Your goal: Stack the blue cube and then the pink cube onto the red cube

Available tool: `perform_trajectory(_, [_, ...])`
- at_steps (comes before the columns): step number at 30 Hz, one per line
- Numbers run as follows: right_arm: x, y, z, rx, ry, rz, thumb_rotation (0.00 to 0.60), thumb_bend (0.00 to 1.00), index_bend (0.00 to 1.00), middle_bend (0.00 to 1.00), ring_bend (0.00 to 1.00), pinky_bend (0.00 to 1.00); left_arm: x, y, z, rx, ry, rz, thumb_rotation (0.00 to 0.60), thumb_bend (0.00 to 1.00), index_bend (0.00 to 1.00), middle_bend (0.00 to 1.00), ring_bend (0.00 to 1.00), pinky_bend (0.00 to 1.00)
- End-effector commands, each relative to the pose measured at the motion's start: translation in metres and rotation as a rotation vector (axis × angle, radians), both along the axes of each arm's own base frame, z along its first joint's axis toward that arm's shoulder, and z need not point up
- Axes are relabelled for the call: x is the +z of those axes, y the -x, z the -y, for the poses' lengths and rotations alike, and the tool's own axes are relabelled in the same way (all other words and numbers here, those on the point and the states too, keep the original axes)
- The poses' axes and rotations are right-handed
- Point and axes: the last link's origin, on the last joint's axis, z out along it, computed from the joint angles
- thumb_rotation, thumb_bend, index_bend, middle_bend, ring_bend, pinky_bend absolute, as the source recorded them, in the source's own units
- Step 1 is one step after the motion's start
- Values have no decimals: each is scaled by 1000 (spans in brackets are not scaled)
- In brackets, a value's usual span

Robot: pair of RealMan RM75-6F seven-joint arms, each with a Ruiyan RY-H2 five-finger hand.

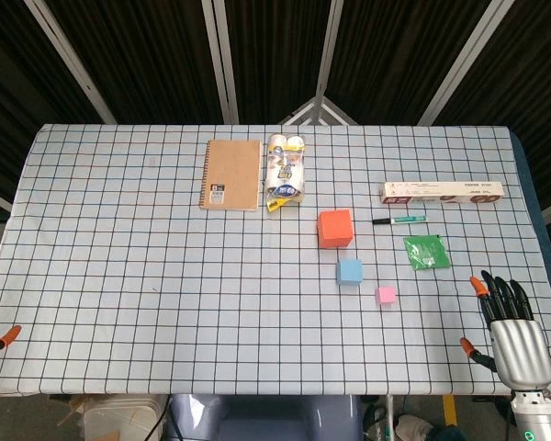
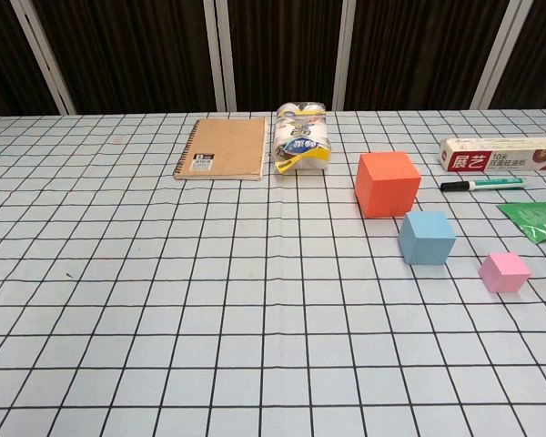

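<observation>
Three cubes lie apart on the checked tablecloth, right of centre. The red cube (image 1: 334, 228) (image 2: 387, 183) is the largest and farthest back. In front of it sits the blue cube (image 1: 350, 271) (image 2: 427, 237). The small pink cube (image 1: 385, 295) (image 2: 504, 271) is nearer still and to the right. My right hand (image 1: 511, 322) hovers at the table's front right corner, fingers straight and apart, holding nothing, well right of the pink cube. It shows only in the head view. My left hand just shows at the left edge of the head view.
A brown notebook (image 1: 230, 175) (image 2: 222, 148) and a pack of rolls (image 1: 286, 171) (image 2: 301, 138) lie at the back centre. A long box (image 1: 442, 191) (image 2: 503, 154), a marker (image 1: 399, 220) (image 2: 481, 184) and a green packet (image 1: 426, 251) (image 2: 538, 219) lie right of the cubes.
</observation>
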Motion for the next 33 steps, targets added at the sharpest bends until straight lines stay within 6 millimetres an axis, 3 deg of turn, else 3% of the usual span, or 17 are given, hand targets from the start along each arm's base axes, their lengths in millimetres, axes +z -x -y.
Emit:
perform_trajectory(1, [1,0,-1,1,5,1,600,244,0,0,0,0,-1,-1,0,-3,5,-5,600,129,81,0,0,0])
perform_trajectory(26, [-7,0,3,-13,-24,-15,600,243,0,0,0,0,1,-4,4,-27,-14,10,600,129,81,0,0,0])
perform_trajectory(29, [-14,-10,13,-6,-27,-4,600,244,0,0,0,0,2,-5,5,-38,-16,17,600,129,80,0,0,0])
perform_trajectory(33, [-26,-30,42,-13,-103,36,600,244,0,0,0,0,1,-4,7,-36,-15,13,600,129,79,0,0,0])
